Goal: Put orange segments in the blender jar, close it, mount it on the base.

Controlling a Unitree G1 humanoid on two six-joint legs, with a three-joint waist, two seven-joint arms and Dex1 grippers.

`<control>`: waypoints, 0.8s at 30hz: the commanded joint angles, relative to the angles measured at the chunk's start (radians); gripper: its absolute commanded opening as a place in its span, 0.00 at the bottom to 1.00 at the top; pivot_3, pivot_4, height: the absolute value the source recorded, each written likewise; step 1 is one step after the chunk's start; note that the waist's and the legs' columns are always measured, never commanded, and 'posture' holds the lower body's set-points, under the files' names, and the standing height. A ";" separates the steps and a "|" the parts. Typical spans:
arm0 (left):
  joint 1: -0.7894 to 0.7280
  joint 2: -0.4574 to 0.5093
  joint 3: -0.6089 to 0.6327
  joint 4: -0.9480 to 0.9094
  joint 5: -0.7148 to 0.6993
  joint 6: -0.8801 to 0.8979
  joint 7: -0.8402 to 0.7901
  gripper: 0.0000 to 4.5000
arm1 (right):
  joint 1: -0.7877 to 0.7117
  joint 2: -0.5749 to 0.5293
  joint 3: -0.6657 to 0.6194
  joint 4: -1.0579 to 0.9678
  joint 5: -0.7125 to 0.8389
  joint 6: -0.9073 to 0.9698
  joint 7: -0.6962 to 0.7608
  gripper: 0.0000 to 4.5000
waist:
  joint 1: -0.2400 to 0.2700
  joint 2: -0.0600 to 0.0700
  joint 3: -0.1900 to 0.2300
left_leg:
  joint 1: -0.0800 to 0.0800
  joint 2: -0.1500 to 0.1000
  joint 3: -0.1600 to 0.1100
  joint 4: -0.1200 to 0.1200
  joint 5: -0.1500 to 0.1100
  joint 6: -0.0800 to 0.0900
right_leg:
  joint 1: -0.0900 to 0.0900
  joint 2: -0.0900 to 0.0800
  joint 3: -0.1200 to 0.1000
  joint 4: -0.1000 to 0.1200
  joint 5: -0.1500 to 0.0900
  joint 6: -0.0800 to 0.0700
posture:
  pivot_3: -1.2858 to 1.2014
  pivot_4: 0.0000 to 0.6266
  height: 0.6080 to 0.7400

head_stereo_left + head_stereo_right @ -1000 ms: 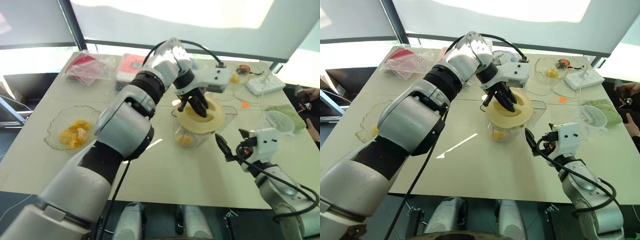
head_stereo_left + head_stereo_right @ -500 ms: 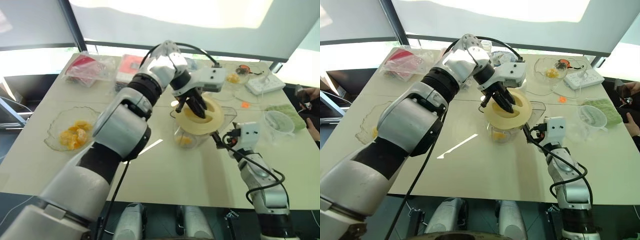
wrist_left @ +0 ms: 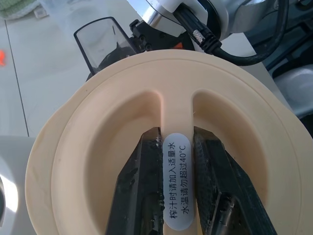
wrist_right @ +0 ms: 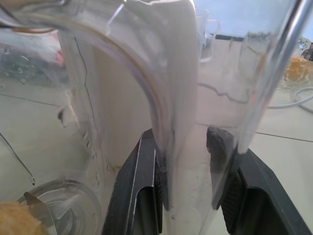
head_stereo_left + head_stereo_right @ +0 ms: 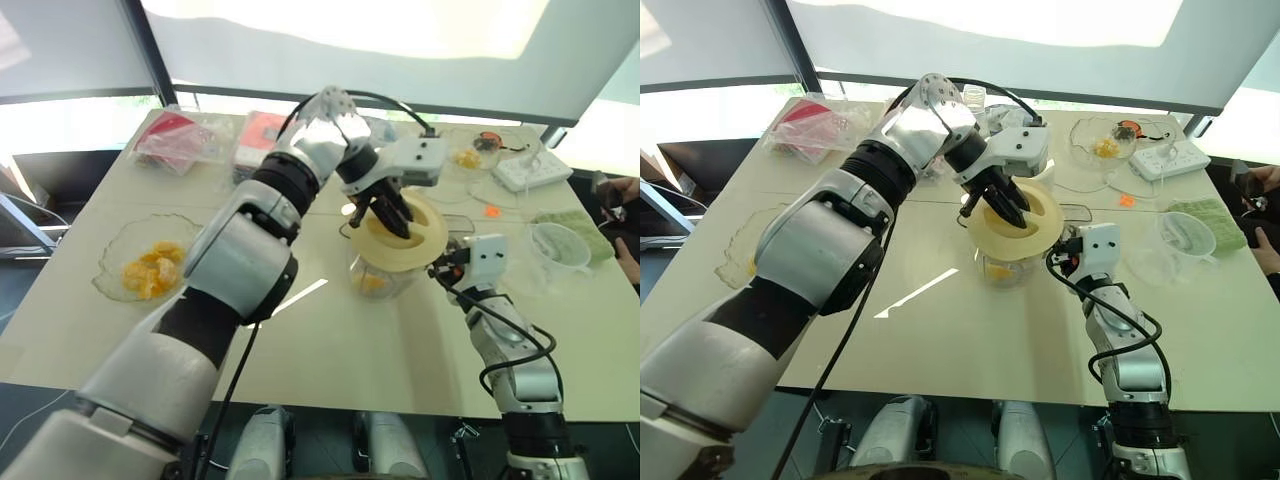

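Left gripper (image 3: 178, 196) pinches ridge of cream lid (image 5: 398, 228), lid resting tilted on blender jar (image 5: 1008, 268) at table (image 5: 330, 345) centre. Right gripper (image 4: 191, 171) clamped on jar handle. Orange segments (image 5: 370, 281) inside jar.

The left claw (image 3: 177, 196) points diagonally down, fingers pinched together; the right claw (image 4: 193, 181) reaches level, fingers narrowly parted.

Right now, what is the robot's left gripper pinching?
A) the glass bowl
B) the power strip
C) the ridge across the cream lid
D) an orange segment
C: in the left wrist view the left gripper's two black fingers clamp the labelled ridge of the cream lid.
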 commanded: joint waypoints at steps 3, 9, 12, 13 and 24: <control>0.064 -0.025 0.006 0.022 0.010 0.084 0.075 0.06 | 0.013 -0.003 -0.044 -0.107 -0.019 0.022 -0.037 0.20 | 0.002 0.000 0.000 | 0.000 0.000 0.000 0.000 0.000 0.000 | 0.000 0.000 0.000 0.000 0.000 0.000 | 0.52 0.24 1.00; 0.096 -0.043 0.012 -0.038 0.013 0.253 0.171 0.06 | 0.017 0.003 -0.045 -0.131 -0.025 0.037 -0.065 0.20 | 0.007 0.001 0.000 | 0.000 -0.001 -0.001 0.000 0.000 0.000 | 0.001 -0.001 0.001 0.000 0.000 0.000 | 0.52 0.24 1.00; 0.122 -0.051 0.018 -0.073 0.008 0.334 0.227 0.06 | 0.014 0.006 -0.047 -0.137 -0.027 0.043 -0.068 0.20 | 0.022 0.001 -0.002 | 0.001 -0.002 -0.001 0.000 0.000 0.000 | 0.002 -0.001 0.001 -0.001 0.000 0.000 | 0.52 0.24 1.00; 0.134 -0.052 0.018 -0.087 0.006 0.357 0.241 0.06 | 0.013 0.006 -0.048 -0.140 -0.028 0.044 -0.069 0.20 | 0.025 0.002 -0.002 | 0.002 -0.002 -0.001 0.000 0.000 0.000 | 0.003 -0.001 0.001 -0.001 0.000 0.000 | 0.52 0.24 1.00; 0.342 -0.048 -0.017 -0.333 0.022 0.557 0.421 0.06 | 0.003 0.002 -0.059 -0.137 -0.031 0.050 -0.057 0.20 | 0.028 0.008 -0.011 | 0.011 -0.006 -0.009 0.001 0.000 0.000 | 0.018 -0.004 0.001 -0.005 -0.003 0.003 | 0.52 0.24 1.00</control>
